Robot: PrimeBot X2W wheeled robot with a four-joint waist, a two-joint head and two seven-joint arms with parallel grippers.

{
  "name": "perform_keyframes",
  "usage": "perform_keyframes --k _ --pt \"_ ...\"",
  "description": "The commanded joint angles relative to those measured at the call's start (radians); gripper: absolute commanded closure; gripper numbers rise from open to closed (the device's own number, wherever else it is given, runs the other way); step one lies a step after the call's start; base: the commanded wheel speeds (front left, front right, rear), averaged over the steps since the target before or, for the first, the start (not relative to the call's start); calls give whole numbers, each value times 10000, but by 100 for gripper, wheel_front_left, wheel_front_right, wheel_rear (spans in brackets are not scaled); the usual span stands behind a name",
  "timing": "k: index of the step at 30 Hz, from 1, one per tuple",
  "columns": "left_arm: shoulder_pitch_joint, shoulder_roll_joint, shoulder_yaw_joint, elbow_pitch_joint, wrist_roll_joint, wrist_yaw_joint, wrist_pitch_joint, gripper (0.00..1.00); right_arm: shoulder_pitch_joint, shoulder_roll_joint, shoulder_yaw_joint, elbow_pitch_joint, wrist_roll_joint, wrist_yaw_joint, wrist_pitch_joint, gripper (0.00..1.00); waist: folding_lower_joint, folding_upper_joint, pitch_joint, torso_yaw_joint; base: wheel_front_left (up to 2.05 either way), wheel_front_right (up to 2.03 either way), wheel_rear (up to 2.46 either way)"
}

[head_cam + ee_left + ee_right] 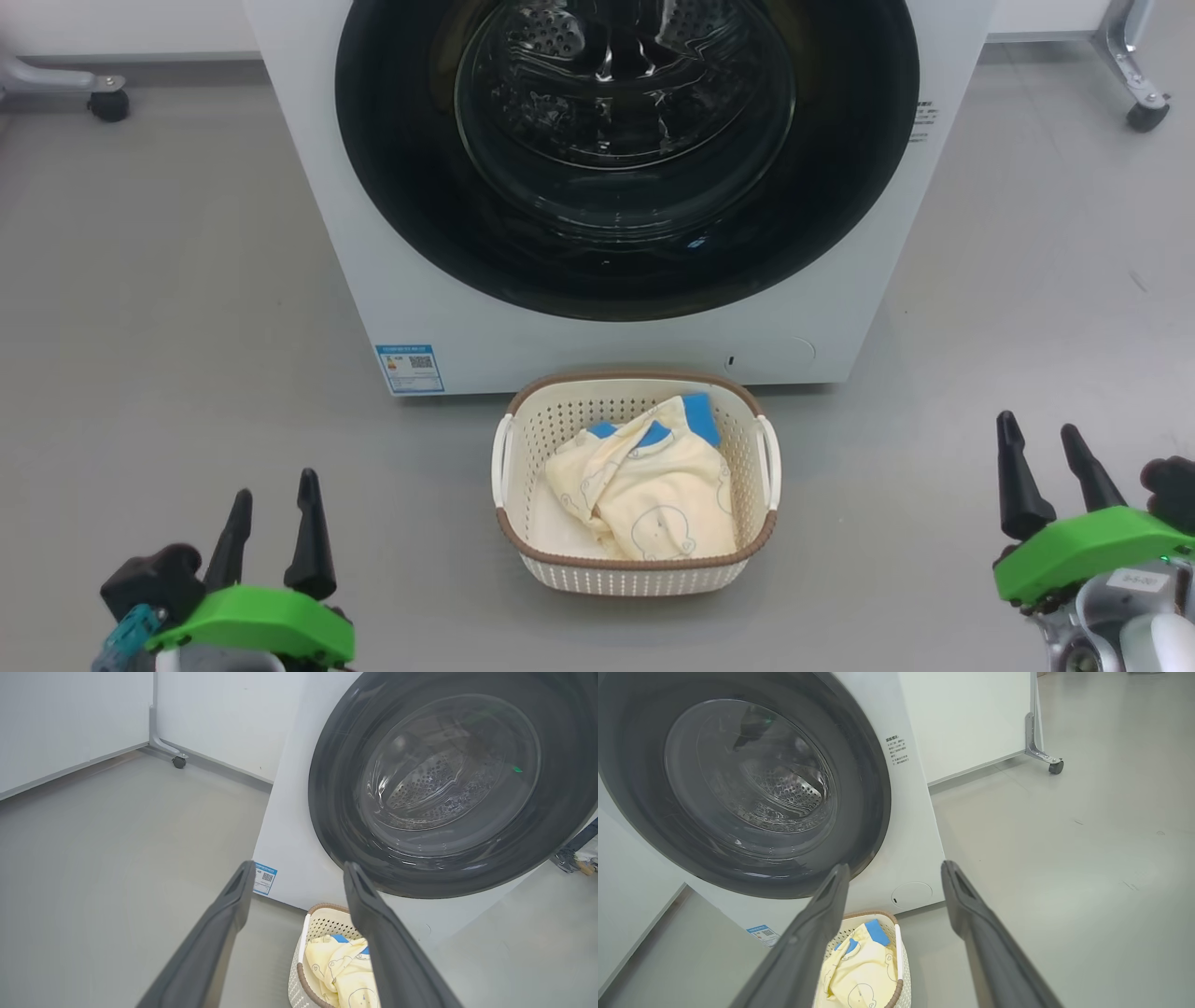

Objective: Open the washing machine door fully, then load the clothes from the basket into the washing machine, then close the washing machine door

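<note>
The white washing machine (pixel 607 345) stands ahead on the grey floor, its round black door (pixel 401 187) shut flat against the front, drum visible through the glass. On the floor in front sits the cream basket (pixel 644 574) with the pale yellow clothes (pixel 644 490) heaped inside, blue cuffs on top. My left gripper (pixel 275 490) is open at the lower left, well away from the basket. My right gripper (pixel 1041 434) is open at the lower right, equally apart. In the wrist views the door (pixel 336 826) (pixel 868 802) and basket (pixel 303 970) (pixel 899 956) lie beyond empty fingers.
Grey floor spreads left and right of the machine. Wheeled frame feet stand at the back left (pixel 107 98) and back right (pixel 1144 107). A blue energy sticker (pixel 409 369) marks the machine's lower left front. White wall panels run behind.
</note>
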Motion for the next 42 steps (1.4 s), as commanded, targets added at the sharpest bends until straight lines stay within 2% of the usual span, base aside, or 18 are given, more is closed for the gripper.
perform_keyframes --k 1,29,42 --pt "-625 261 219 -282 331 74 -120 0 -586 -241 152 -424 -362 -24 -156 0 0 0 5 9 0 0 0" --pt "-923 574 -518 -355 2983 59 -679 0 -615 -226 124 -938 -3804 -30 -541 0 0 0 80 101 0 0 0" --pt "-911 626 -590 -362 2824 138 -668 0 -581 -185 96 -931 -3822 -30 -542 0 0 0 87 92 0 0 0"
